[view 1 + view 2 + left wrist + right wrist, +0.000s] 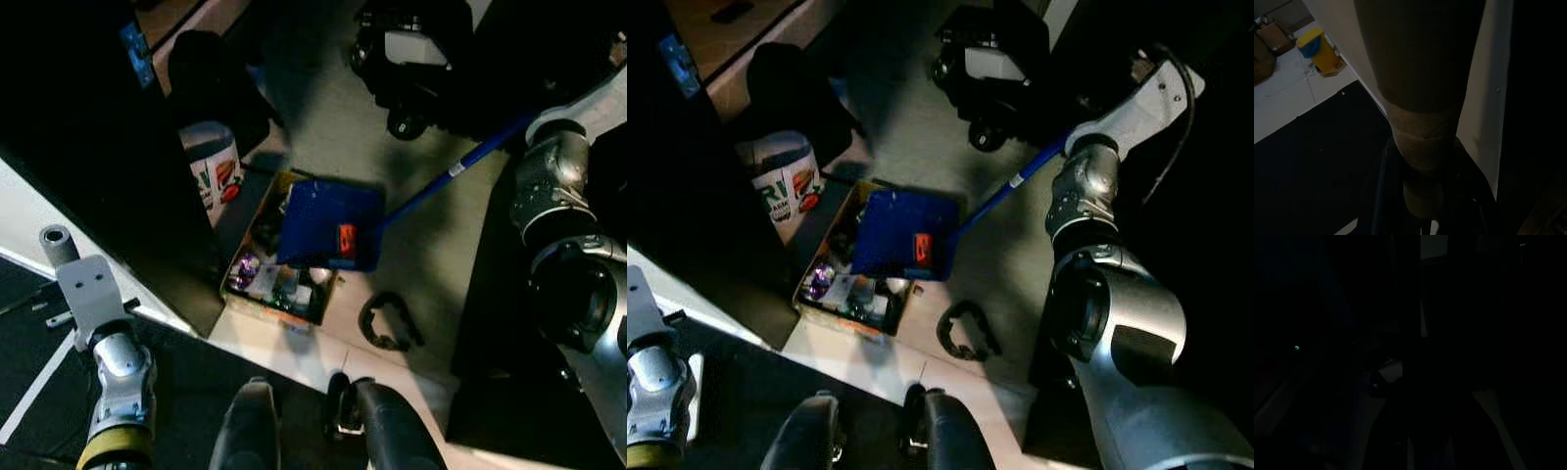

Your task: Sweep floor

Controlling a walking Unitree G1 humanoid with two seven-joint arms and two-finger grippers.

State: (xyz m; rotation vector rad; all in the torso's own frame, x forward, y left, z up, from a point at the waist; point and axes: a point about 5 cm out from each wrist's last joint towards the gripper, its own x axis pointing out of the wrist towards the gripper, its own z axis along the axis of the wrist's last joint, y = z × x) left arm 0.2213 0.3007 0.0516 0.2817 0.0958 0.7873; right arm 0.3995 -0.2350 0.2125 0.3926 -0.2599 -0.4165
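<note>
A blue dustpan (328, 223) lies tilted over a cardboard box (279, 284) that holds mixed litter. Its long blue handle (451, 171) runs up and right to my right arm (1087, 196), where the arm hides its end. My right gripper is lost in the near-black right wrist view. My left arm (113, 362) hangs at the lower left. In the left wrist view a tan pole (1420, 122) runs down between the dark fingers (1382, 196) of my left gripper (1422, 205), which sit close against it.
A white labelled bucket (211, 166) stands left of the box. A black curved thing (387, 323) lies on the pale floor near my feet (387, 426). A black wheeled base (411, 59) stands at the back. A yellow bin (1317, 49) stands beyond the black mat (1312, 166).
</note>
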